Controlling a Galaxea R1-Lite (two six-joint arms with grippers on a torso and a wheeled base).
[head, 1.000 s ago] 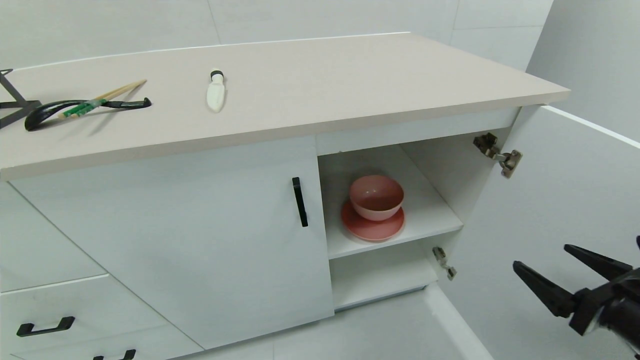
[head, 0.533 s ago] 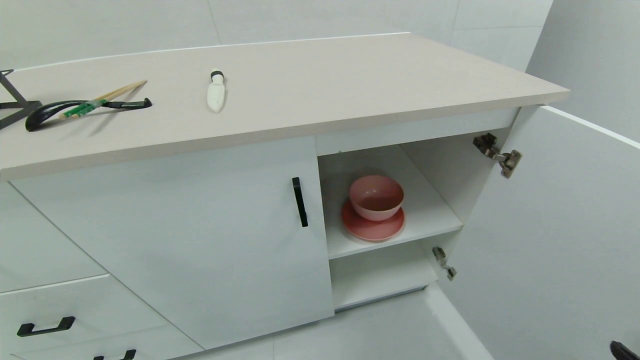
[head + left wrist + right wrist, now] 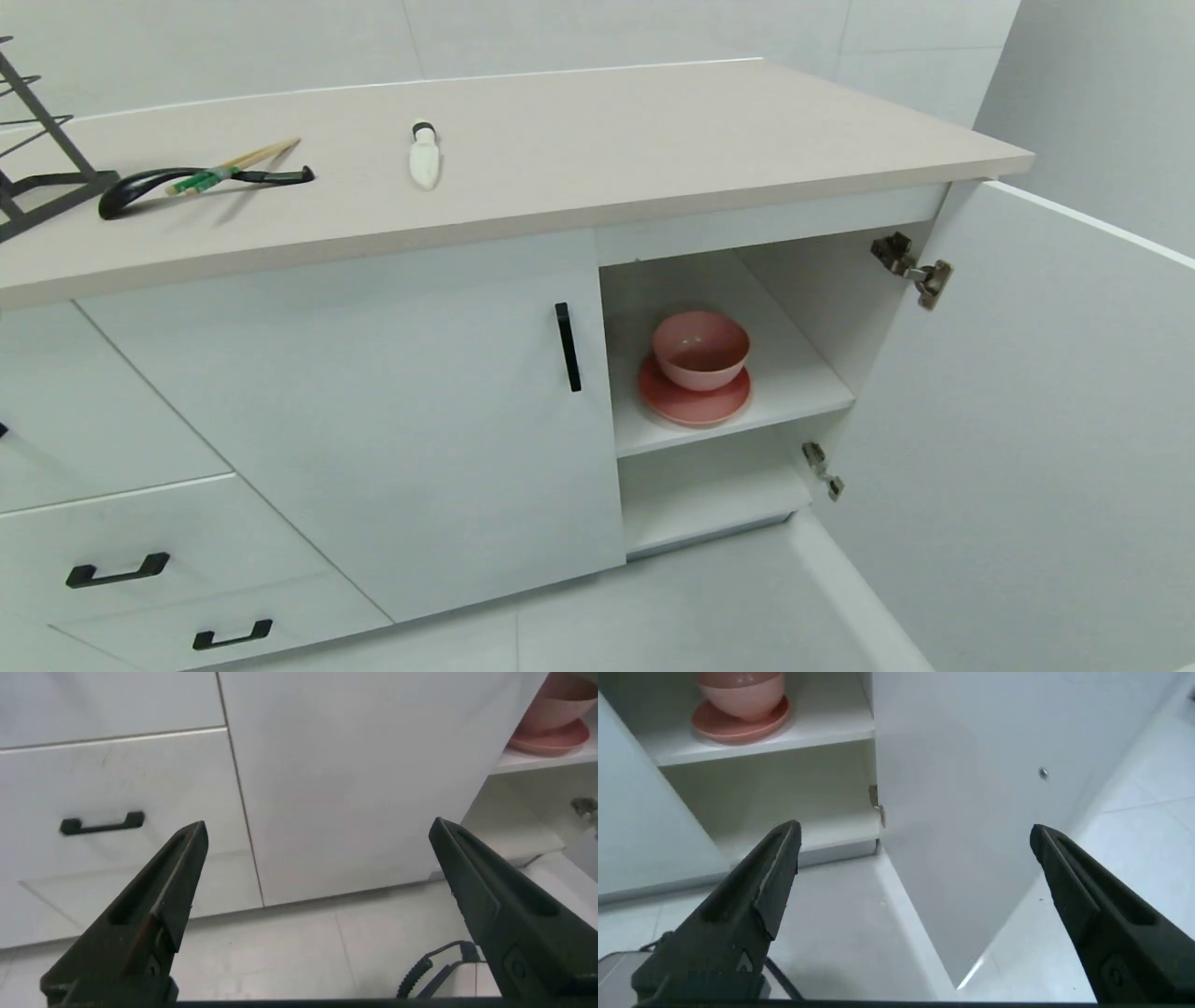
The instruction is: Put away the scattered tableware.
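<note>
A pink bowl [image 3: 700, 347] sits on a pink plate [image 3: 695, 403] on the upper shelf of the open cabinet; both also appear as bowl [image 3: 740, 689] and plate [image 3: 740, 726], and plate [image 3: 553, 737]. On the countertop [image 3: 579, 140] lie a black ladle [image 3: 196, 179], wooden chopsticks [image 3: 238, 161] with a green band across it, and a small white knife-like utensil [image 3: 424, 161]. My left gripper [image 3: 322, 840] is open, low before the closed door and drawers. My right gripper [image 3: 915, 840] is open, low in front of the open cabinet door.
The right cabinet door [image 3: 1027, 401] stands swung wide open toward me. The left door [image 3: 373, 420] with a black handle [image 3: 568, 346] is closed. Drawers with black handles [image 3: 117, 570] are at the lower left. A black wire rack [image 3: 37, 140] stands at the countertop's left end.
The head view has shifted, so the camera moved. My right gripper, seen at the lower right a second ago, has dropped out of the head view. The tableware has not moved.
</note>
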